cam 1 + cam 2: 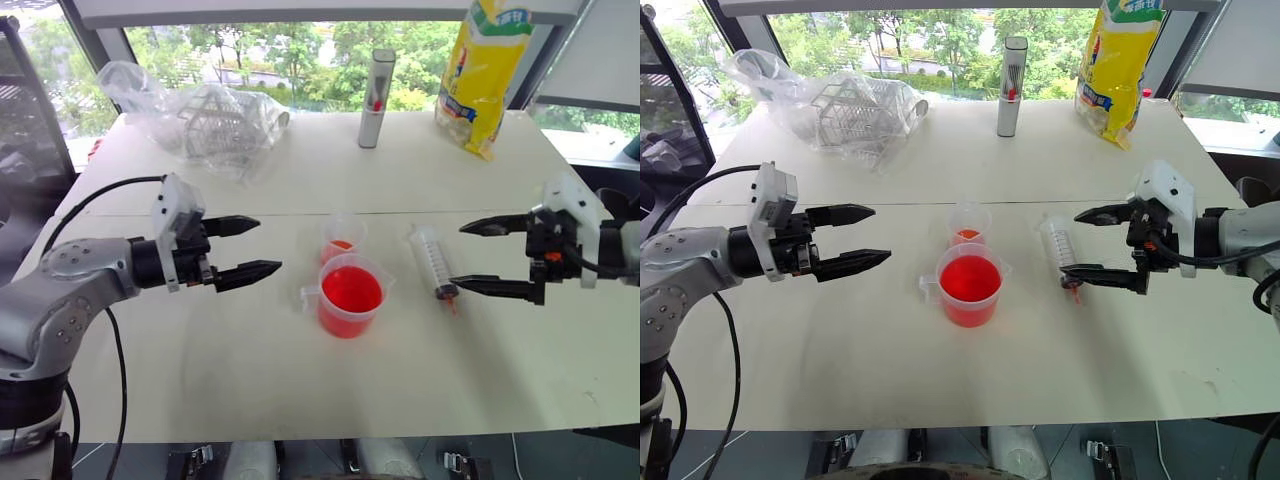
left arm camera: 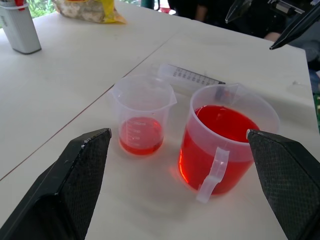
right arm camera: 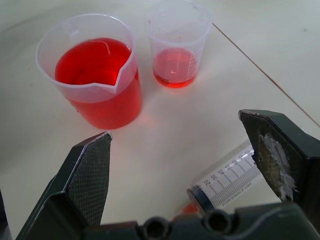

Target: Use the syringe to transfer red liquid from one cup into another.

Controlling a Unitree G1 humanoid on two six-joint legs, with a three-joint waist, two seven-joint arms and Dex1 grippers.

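Fingers (image 1: pixel 248 270) of the left gripper (image 1: pixel 245 248) stand wide apart with nothing between them — the gripper hovers above the white table (image 1: pixel 200 350) at its left side, pointing toward the cups. Behind it, at the far left of the table, lies a crumpled clear plastic bag (image 1: pixel 200 115) with a wire rack inside.

Near the middle stands the larger handled cup (image 1: pixel 350 297), well filled with red liquid (image 1: pixel 351 290), its handle turned toward the left gripper. Touching or just behind it is the smaller handleless cup (image 1: pixel 343 236), holding only a shallow layer of the same liquid. Farther back, a grey upright tube (image 1: pixel 376 98) stands near the window edge.

Right of the cups the syringe (image 1: pixel 433 262) lies flat on the table, its red-stained tip toward the near edge. A yellow bag (image 1: pixel 482 70) leans at the far right.

Over the syringe's right side hangs the right gripper (image 1: pixel 482 257), its two black fingers also spread wide and empty — apart from the barrel, not touching it.
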